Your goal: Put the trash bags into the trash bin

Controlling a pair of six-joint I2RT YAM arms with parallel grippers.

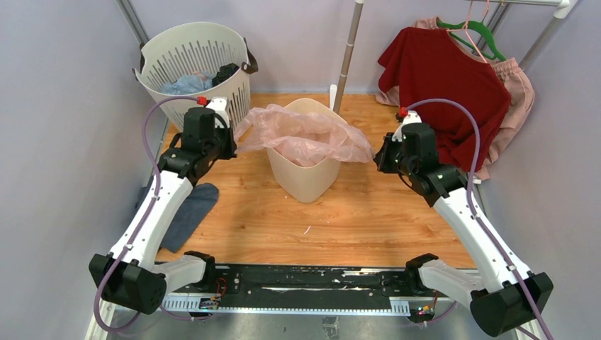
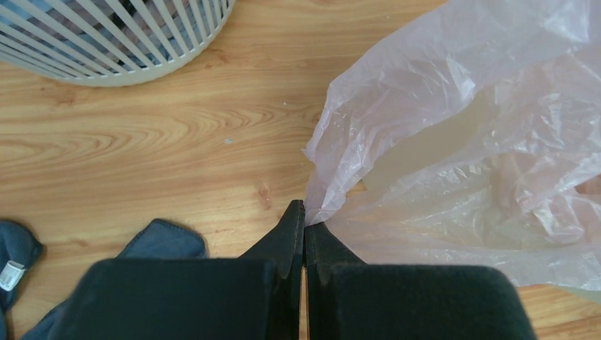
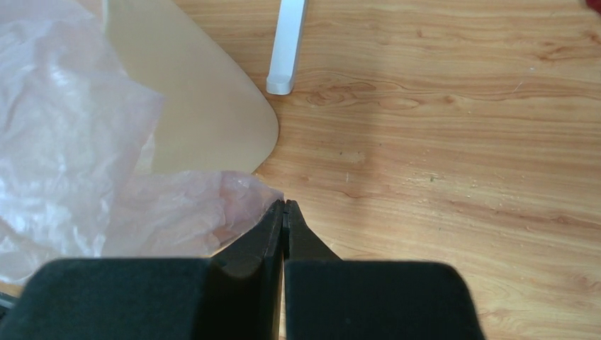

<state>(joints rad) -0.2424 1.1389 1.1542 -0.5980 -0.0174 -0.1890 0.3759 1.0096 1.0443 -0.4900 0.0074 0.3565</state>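
Note:
The trash bag (image 1: 305,134) is a crinkly, translucent pale-pink sheet spread across the mouth of the cream trash bin (image 1: 306,177), which stands upright mid-floor. My left gripper (image 1: 230,145) is at the bag's left edge. In the left wrist view its fingertips (image 2: 305,212) are shut on a gathered corner of the bag (image 2: 461,142). My right gripper (image 1: 379,157) is at the bag's right end. In the right wrist view it (image 3: 284,205) is shut with the bag's corner (image 3: 234,202) at its tip, and the bin's rim (image 3: 212,106) lies beyond.
A white slotted basket (image 1: 198,57) holding cloth stands at the back left, close behind the left gripper. A blue-grey cloth (image 1: 188,212) lies on the floor by the left arm. A red shirt (image 1: 446,78) hangs at the back right, and a rack pole (image 1: 347,57) with its white foot (image 3: 287,49) stands behind the bin.

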